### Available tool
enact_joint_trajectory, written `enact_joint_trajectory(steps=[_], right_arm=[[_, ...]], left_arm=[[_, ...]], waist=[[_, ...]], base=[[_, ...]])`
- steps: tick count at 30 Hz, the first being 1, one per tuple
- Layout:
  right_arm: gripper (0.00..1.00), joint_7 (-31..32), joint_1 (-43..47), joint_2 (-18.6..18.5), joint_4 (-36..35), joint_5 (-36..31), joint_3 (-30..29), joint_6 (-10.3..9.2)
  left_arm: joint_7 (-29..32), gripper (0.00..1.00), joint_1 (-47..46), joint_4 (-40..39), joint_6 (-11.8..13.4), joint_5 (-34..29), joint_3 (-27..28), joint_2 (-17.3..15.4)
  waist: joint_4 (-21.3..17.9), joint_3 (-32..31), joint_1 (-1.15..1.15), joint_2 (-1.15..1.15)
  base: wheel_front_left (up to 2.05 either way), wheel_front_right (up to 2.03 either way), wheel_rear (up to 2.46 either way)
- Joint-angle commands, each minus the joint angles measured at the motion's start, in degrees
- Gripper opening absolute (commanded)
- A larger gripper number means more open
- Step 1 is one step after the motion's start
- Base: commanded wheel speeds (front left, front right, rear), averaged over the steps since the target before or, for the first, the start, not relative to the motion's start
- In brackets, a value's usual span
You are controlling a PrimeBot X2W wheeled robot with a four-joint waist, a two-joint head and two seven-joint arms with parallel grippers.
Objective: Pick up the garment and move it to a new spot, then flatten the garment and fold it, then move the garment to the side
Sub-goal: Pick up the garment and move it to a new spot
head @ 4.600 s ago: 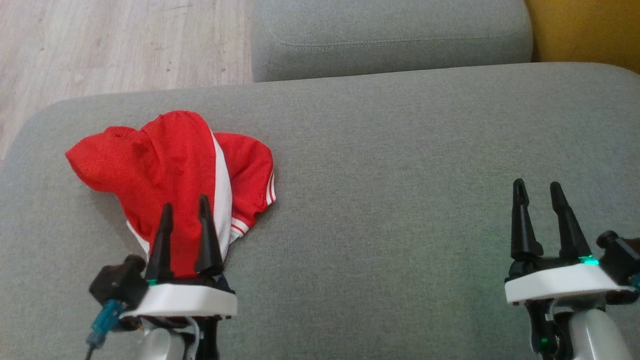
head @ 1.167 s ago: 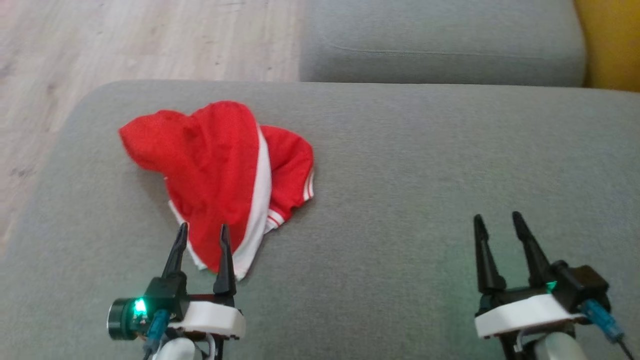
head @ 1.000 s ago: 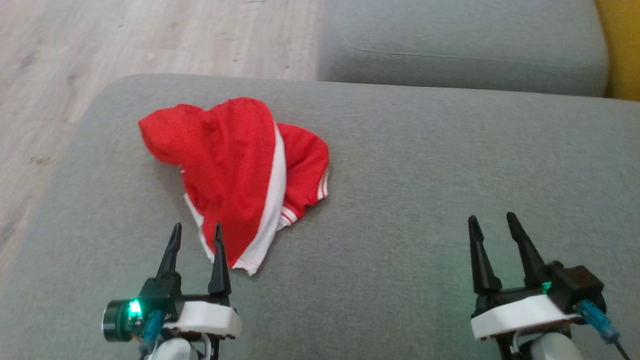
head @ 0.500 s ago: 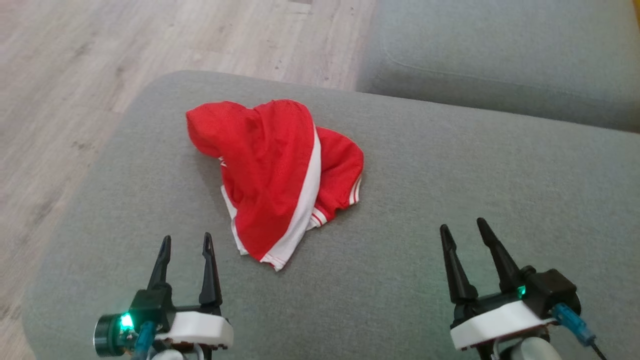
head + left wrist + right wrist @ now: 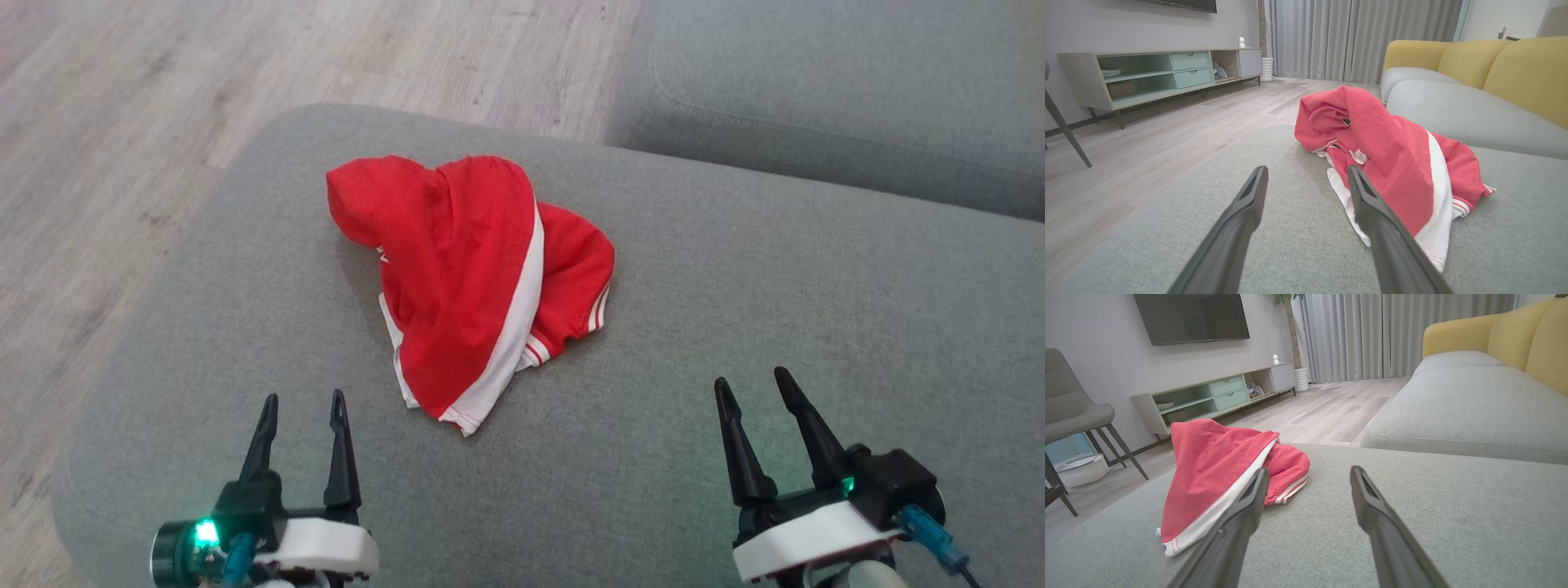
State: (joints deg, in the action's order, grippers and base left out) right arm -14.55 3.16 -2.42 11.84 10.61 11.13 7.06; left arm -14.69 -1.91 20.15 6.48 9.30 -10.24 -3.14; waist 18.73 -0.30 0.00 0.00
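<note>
The garment (image 5: 469,278) is a red mesh jersey with a white side panel and red-striped white trim, lying in a crumpled heap on the grey ottoman (image 5: 735,327). My left gripper (image 5: 302,402) stands open near the front edge, short of the heap's near tip and to its left, touching nothing. My right gripper (image 5: 753,382) is open too, well off to the heap's right. From the left wrist, the garment (image 5: 1392,159) sits just past the right finger (image 5: 1372,208) of the left gripper (image 5: 1306,173). The right wrist view has the garment (image 5: 1216,473) ahead and left of the right gripper (image 5: 1308,473).
A grey sofa seat (image 5: 857,90) with yellow backrests (image 5: 1527,69) lies beyond the ottoman. Wood floor (image 5: 122,163) borders the ottoman's left and far sides. A TV console (image 5: 1216,396), a grey chair (image 5: 1073,412) and curtains (image 5: 1355,36) stand across the room.
The head camera has swung, shifting the whole picture. The left gripper has drawn back from over the garment's near edge and now stands apart from it. Both grippers stay open.
</note>
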Motion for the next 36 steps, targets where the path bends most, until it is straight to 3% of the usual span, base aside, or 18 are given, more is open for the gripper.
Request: enact_joint_trajectory(steps=[1, 8, 11, 14, 20, 30, 31, 32, 36], right_arm=[[1.00, -0.45, -2.23, -0.45, -2.06, 0.21, 1.37, 0.43], [1.00, -0.45, -3.62, -0.45, -2.64, -0.60, 0.22, 0.43], [1.00, -0.45, -4.64, -0.45, -3.06, -1.10, -0.32, 0.43], [1.00, -0.45, -5.61, -0.45, -3.44, -1.53, -1.13, 0.43], [1.00, -0.45, -7.32, -0.45, -3.29, -2.13, -1.58, 0.43], [1.00, -0.45, -8.93, -0.45, -3.47, -1.97, -1.71, 0.43], [1.00, -0.45, -9.06, -0.45, -3.41, -1.92, -1.60, 0.43], [1.00, -0.45, -9.19, -0.45, -3.34, -1.88, -1.47, 0.43], [1.00, -0.45, -9.62, -0.45, -3.13, -1.56, -1.26, 0.43]], left_arm=[[-0.30, 1.00, -3.49, -1.55, -0.58, -0.90, 1.76, -0.55], [1.31, 1.00, -10.84, 2.37, -4.39, -1.27, 0.11, -2.19], [6.14, 1.00, -16.20, 5.72, -8.14, 1.00, 0.12, -3.14], [9.67, 1.00, -21.72, 8.30, -10.04, 1.97, 0.09, -4.33], [14.05, 1.00, -29.00, 13.56, -12.08, 4.06, 0.06, -6.11], [13.66, 1.00, -34.64, 21.39, -12.83, 5.95, 0.21, -7.73], [13.45, 0.45, -35.01, 22.09, -12.86, 6.02, 0.19, -7.80], [13.06, 0.00, -35.37, 22.63, -12.91, 6.06, 0.08, -7.90], [9.57, 0.00, -36.72, 23.12, -12.96, 6.54, 0.36, -7.98]], waist=[[-0.33, 0.89, 0.00, 0.00], [-1.65, 4.05, 0.00, 0.00], [-2.73, 6.12, 0.00, 0.00], [-3.73, 8.32, 0.00, 0.00], [-6.36, 11.42, 0.00, 0.00], [-9.17, 13.78, 0.00, 0.00], [-9.39, 13.81, 0.00, 0.00], [-9.61, 13.82, 0.00, 0.00], [-10.32, 13.28, 0.00, 0.00]], base=[[0.00, 0.00, 0.00], [0.00, 0.00, 0.00], [0.00, 0.00, 0.00], [0.00, 0.00, 0.00], [0.00, 0.00, 0.00], [0.00, 0.00, 0.00], [0.00, 0.00, 0.00], [0.00, 0.00, 0.00], [0.00, 0.00, 0.00]])
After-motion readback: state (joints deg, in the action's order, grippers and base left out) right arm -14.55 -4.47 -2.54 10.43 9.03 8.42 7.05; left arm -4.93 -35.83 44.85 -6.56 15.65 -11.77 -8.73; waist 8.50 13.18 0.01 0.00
